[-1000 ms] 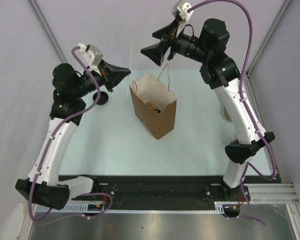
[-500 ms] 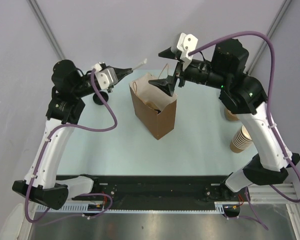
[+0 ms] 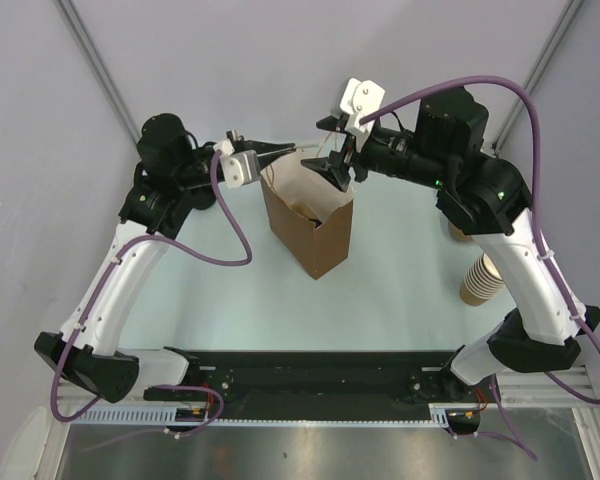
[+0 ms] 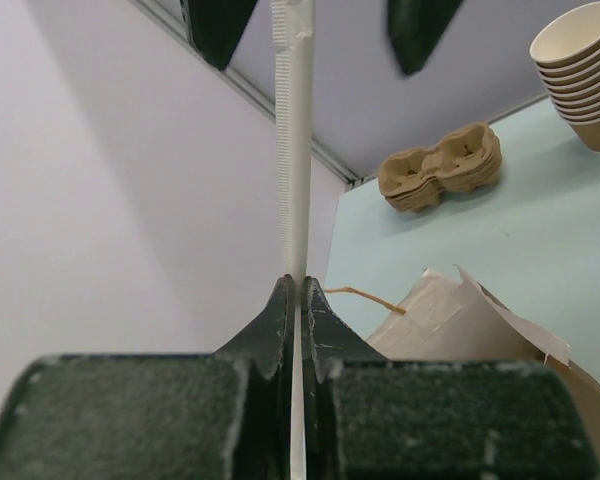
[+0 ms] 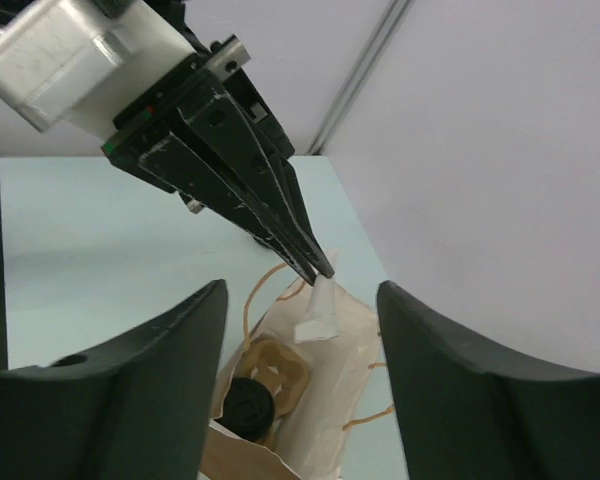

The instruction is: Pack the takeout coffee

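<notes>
So the takeout coffee (image 5: pixel 248 405) looks packed already: in the right wrist view its black lid sits low inside the open paper bag (image 3: pixel 315 235), with some brown pulp insert just beside it (can't tell exactly what that is). The bag stands upright mid-counter (image 3: pixel 210 280), mouth up, which is why both arms are working from above it

The left tool (image 4: pixel 295 285) comes in from about 10 o'clock of the bag and is pinched tight on a paper-wrapped straw (image 4: pixel 292 150), gripping it near the middle so about half of the length pokes out toward the other arm. The right tool (image 5: pixel 300 290) sits at roughly 12 o'clock over the bag's far rim, spread wide with nothing in it, one finger on either side of the straw's free end, not touching. My read: that's a handover setup, or they're just lining the straw up over the opening to drop it in beside the cup

Spare cup stack (image 3: pixel 480 278) is off at 3 o'clock and the pulp carriers (image 4: pixel 440 178) are well apart from the bag, out of the way

Main risk I'd guess is the thin straw slipping or snagging a bag handle
</notes>
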Available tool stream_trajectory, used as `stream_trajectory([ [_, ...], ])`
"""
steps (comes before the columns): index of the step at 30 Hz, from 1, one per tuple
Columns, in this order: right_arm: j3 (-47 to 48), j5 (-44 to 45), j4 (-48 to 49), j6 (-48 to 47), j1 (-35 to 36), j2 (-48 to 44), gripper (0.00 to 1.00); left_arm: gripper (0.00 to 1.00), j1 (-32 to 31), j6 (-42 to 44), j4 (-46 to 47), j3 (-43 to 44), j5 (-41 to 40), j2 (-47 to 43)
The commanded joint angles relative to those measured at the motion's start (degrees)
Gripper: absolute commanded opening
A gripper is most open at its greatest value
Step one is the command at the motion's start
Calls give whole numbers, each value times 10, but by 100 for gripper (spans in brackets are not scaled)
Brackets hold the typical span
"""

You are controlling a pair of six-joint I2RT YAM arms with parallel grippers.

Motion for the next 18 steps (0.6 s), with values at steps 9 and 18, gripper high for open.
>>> stream_trajectory([
  [9, -27, 35, -6, -9, 0, -11, 40, 0, -14, 32, 2, -1, 37, -18],
  [18, -28, 37, -3, -9, -3, -9, 20, 0, -17, 46, -15, 0, 38, -10],
])
